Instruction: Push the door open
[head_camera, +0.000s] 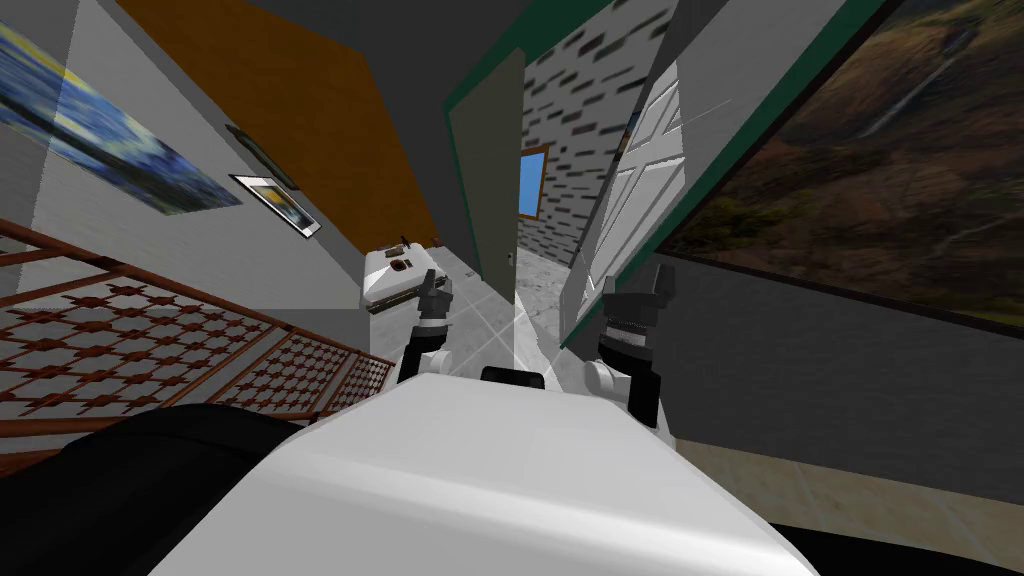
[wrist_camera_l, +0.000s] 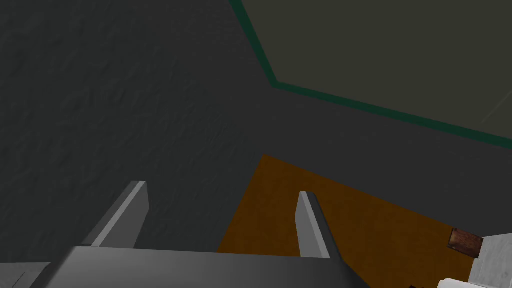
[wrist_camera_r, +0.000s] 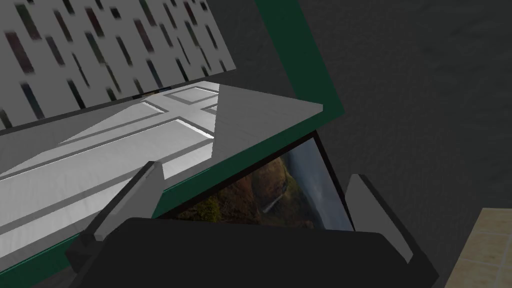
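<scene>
The white panelled door (head_camera: 632, 190) stands ajar on my right, long axis upright. The right wrist view shows its panels and green frame (wrist_camera_r: 297, 50) before the right gripper (wrist_camera_r: 255, 175), fingers apart. The left gripper (wrist_camera_l: 222, 190), fingers also apart, faces a dark wall (wrist_camera_l: 100, 100).

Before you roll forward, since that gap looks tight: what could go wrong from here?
The open right gripper points at the edge of the door, beside the green frame; a finger might snag the frame instead of pushing the panel. The door stands only partly open, so my shoulders may scrape it.
</scene>
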